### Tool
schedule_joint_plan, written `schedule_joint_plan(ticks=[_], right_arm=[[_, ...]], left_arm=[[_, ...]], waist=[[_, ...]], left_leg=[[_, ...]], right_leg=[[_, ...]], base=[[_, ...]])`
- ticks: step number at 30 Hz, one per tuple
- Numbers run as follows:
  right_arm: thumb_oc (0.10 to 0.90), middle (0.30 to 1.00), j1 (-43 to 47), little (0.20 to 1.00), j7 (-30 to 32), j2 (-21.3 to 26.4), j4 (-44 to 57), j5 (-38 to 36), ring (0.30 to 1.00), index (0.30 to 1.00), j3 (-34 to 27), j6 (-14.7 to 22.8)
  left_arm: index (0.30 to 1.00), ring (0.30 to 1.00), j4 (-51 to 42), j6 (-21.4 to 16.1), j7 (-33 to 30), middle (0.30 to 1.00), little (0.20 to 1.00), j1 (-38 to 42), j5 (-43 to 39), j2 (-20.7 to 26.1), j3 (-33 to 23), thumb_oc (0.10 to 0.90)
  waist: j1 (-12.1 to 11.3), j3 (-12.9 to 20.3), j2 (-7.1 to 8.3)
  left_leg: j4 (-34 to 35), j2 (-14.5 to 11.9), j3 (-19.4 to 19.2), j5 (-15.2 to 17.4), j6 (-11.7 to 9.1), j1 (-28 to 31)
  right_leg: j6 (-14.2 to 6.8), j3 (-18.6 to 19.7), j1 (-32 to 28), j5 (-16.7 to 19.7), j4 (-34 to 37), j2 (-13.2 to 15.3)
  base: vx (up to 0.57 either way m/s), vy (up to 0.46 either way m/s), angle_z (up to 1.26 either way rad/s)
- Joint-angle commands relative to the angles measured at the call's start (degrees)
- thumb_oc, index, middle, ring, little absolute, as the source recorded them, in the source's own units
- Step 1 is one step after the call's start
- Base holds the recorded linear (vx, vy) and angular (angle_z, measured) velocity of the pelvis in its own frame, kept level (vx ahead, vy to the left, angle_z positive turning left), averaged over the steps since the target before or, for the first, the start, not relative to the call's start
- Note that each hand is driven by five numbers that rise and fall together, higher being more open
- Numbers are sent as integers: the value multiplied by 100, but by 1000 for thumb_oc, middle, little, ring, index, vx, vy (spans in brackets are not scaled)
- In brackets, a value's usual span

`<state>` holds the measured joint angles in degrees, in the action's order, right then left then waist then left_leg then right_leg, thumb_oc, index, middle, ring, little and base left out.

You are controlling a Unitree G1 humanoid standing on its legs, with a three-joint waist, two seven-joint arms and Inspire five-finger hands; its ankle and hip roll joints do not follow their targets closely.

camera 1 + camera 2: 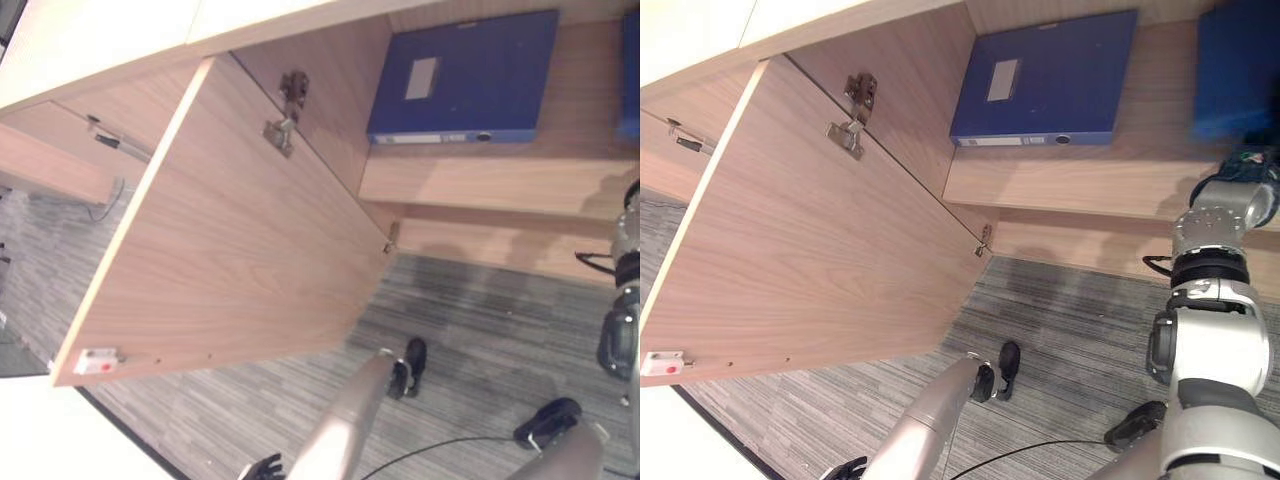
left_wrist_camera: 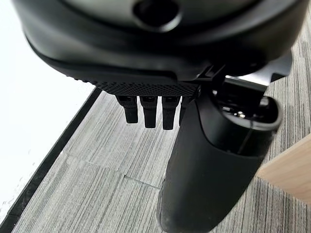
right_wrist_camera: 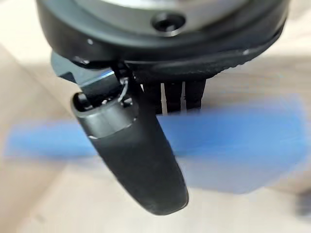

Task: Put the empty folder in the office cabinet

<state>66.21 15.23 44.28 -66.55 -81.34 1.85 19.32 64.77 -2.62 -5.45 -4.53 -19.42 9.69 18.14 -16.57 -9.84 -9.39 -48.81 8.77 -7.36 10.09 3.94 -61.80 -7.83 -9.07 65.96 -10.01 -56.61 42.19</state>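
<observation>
Two hands show: the left hand [image 2: 194,160] hangs low over the grey carpet [image 1: 480,320], fingers relaxed and holding nothing. Farther off, the cabinet door [image 1: 230,250] stands open. The right hand [image 3: 141,160] (fingers straight) hovers before a blue folder [image 1: 1235,65]; another blue folder [image 1: 465,75] lies flat on the shelf [image 1: 1070,185].

Silver-grey arms end in dark hands with ribbed black fingers [image 2: 148,114].

blue folder [image 1: 1045,80], flat on cabinet shelf [image 1: 1070,185]
</observation>
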Motion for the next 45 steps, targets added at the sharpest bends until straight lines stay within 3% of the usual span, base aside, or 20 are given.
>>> schedule_joint_plan(ticks=[1, 5, 6, 7, 10, 14, 18, 22, 25, 28, 31, 38, 45], right_arm=[[800, 900, 826, 900, -452, 693, -10, 1569, 900, 900, 975, -907], [800, 900, 1102, 900, -655, 792, -685, 2584, 900, 900, 1730, -1538], [800, 900, 1128, 900, -667, 793, -705, 2586, 900, 900, 1747, -1542], [800, 900, 1189, 900, -845, 816, -776, 3064, 900, 900, 2131, -1754], [800, 900, 1244, 900, -1113, 836, -735, 3530, 900, 900, 2554, -1903], [800, 900, 1152, 900, -1791, 996, -445, 4787, 900, 900, 3600, -2084], [800, 900, 980, 900, -2119, 1288, -208, 5971, 900, 900, 4370, -2057], [800, 900, 819, 900, -2696, 1562, 166, 6601, 900, 900, 4998, -2124], [800, 900, 702, 900, -3119, 1695, 577, 6836, 900, 900, 5456, -2161], [800, 900, 559, 900, -3349, 1755, 1150, 6498, 900, 900, 5550, -2148], [800, 900, 572, 900, -3468, 1666, 1226, 6401, 900, 900, 5659, -2134], [800, 900, 584, 900, -3820, 1355, 1873, 8134, 900, 900, 6588, -2127], [800, 900, -165, 900, -4078, 947, 3200, 9471, 900, 900, 6693, -2049]], left_arm=[[900, 900, 685, 54, 75, 900, 900, -269, 13, 758, -281, 800], [900, 900, 780, 71, 144, 900, 900, -256, -16, 774, -335, 800], [900, 900, 782, 70, 144, 900, 900, -252, -17, 767, -338, 800], [900, 900, 810, 67, 169, 900, 900, -247, -51, 788, -353, 800], [900, 900, 822, 68, 216, 900, 900, -258, -48, 790, -383, 800], [900, 900, 811, 67, 387, 900, 900, -302, 82, 855, -426, 800], [900, 900, 783, 22, 500, 900, 900, -336, 188, 878, -517, 800], [900, 900, 739, -9, 597, 900, 900, -309, 286, 932, -594, 800], [900, 900, 726, -40, 680, 900, 900, -276, 333, 928, -643, 800], [900, 900, 742, -63, 708, 900, 900, -229, 356, 900, -712, 800], [900, 900, 769, -119, 718, 900, 900, -142, 260, 892, -767, 800], [900, 900, 743, -92, 662, 900, 900, 151, 122, 793, -855, 800], [900, 900, 752, 26, 640, 900, 900, 430, 248, 597, -982, 800]], waist=[[136, -248, 31], [256, -343, 207], [257, -345, 203], [291, -390, 282], [327, -430, 334], [379, -498, 458], [448, -549, 560], [494, -606, 633], [534, -662, 668], [577, -708, 707], [576, -766, 738], [670, -887, 812], [815, -1075, 855]], left_leg=[[690, 29, 417, 275, -217, 353], [839, -110, 407, 180, -278, 308], [846, -113, 406, 175, -278, 309], [913, -162, 392, 134, -296, 301], [967, -221, 394, 98, -316, 294], [1098, -317, 392, 15, -365, 312], [1264, -398, 411, -53, -418, 356], [1431, -480, 416, -109, -465, 432], [1633, -563, 392, -177, -504, 551], [1807, -633, 384, -251, -540, 638], [1977, -691, 368, -322, -562, 729], [2264, -794, 300, -428, -595, 863], [2388, -860, 235, -447, -602, 956]], right_leg=[[-130, -86, -692, -203, 145, -292], [-103, -191, -640, -56, 355, -427], [-101, -191, -639, -51, 362, -431], [-87, -236, -630, 4, 436, -476], [-76, -272, -624, 69, 519, -533], [-85, -417, -655, 218, 699, -583], [-135, -532, -707, 356, 889, -619], [-175, -659, -787, 472, 1084, -639], [-229, -807, -905, 587, 1299, -679], [-272, -914, -1020, 713, 1537, -717], [-303, -1001, -1145, 837, 1782, -742], [-330, -1072, -1297, 1055, 2263, -852], [-340, -1072, -1381, 1141, 2495, -952]], base=[[-44, -37, -15], [-51, -39, -18], [-64, -26, -21], [-46, -21, -15], [-37, -11, -10], [-31, -11, -15], [-27, -20, -10], [-21, -17, -5], [-7, -3, -7], [-15, -7, -14], [-17, -5, -20], [-9, 6, -12], [-11, 3, -16]])
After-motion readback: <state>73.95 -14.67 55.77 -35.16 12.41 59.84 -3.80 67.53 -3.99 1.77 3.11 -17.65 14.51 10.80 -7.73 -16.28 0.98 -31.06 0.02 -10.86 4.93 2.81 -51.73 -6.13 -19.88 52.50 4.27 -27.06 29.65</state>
